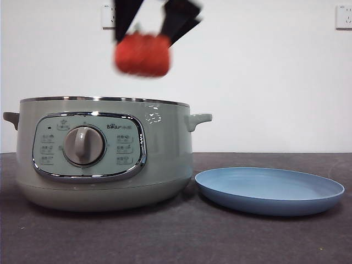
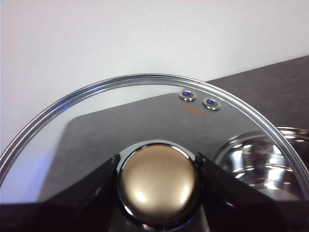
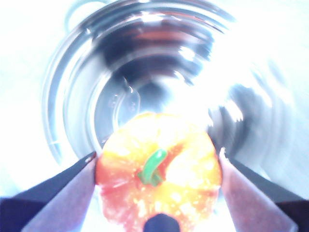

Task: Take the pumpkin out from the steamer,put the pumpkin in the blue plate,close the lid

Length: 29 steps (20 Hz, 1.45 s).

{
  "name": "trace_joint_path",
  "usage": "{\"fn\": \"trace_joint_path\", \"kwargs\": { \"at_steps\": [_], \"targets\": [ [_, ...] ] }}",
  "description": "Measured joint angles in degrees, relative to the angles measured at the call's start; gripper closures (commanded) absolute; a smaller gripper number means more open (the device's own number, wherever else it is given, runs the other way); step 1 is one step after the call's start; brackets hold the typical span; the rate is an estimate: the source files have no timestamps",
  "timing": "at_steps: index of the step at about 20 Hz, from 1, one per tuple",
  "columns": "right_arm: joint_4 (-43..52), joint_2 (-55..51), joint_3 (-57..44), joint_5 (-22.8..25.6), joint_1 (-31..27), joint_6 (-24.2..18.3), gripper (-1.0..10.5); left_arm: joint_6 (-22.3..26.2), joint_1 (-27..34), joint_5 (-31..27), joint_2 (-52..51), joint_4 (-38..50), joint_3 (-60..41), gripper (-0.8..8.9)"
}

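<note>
The orange-red pumpkin (image 1: 143,54) hangs blurred in the air above the open sage-green steamer (image 1: 104,154), with my right gripper (image 1: 157,22) shut on it from above. The right wrist view shows the pumpkin (image 3: 159,181) with its green stem, its body squeezed between both jaws, the shiny steel pot (image 3: 145,82) below it. My left gripper (image 2: 158,176) is shut on the knob of the glass lid (image 2: 145,111), held off the steamer and out of the front view. To the right of the steamer, the blue plate (image 1: 269,190) lies on the table with nothing on it.
A dark tabletop (image 1: 220,242) runs under the steamer and plate, with a white wall behind. The steamer's side handle (image 1: 199,119) sticks out toward the plate. A bit of the steel pot (image 2: 270,159) shows through the lid.
</note>
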Motion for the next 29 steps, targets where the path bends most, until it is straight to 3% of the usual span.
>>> {"fn": "trace_joint_path", "kwargs": {
  "at_steps": [2,4,6,10,13,18,22,26,27,29],
  "targets": [
    [-7.56,-4.48,0.0,6.12,-3.67,2.62,9.6,0.0,0.0,2.62,2.36,2.19,0.0,8.22],
    [-14.53,-7.17,0.0,16.85,-7.54,8.2,9.6,0.0,0.0,5.53,4.37,3.67,0.0,8.22],
    [-15.34,-8.7,-1.2,24.26,-9.84,12.41,9.6,0.02,0.0,7.28,6.36,5.44,0.0,8.22],
    [-11.3,-14.47,-12.9,29.46,-11.67,17.35,9.6,-0.04,0.0,12.83,9.22,7.1,0.0,8.22],
    [1.68,-19.71,-26.75,28.33,-11.74,18.18,9.6,-0.04,-0.02,14.21,10.78,7.96,0.0,8.22],
    [21.11,-21.11,-45.03,19.52,-12.48,17.44,9.6,-0.07,-0.02,14.34,11.32,8.46,0.0,8.22],
    [28.57,-16.83,-49.24,11.08,-14.34,16.35,9.4,-0.04,-0.02,14.34,11.37,8.52,0.0,8.22],
    [30.34,-10.8,-49.27,10.71,-15.52,15.96,9.3,-0.04,-0.02,14.8,11.37,8.52,0.0,8.22],
    [30.38,-10.05,-49.27,10.71,-15.67,15.87,9.1,-0.07,-0.02,15.04,11.37,8.55,0.0,8.22],
    [30.69,-10.03,-49.18,10.69,-15.78,15.85,7.1,-0.07,-0.02,15.19,11.37,8.55,0.0,8.22]
  ]
}}
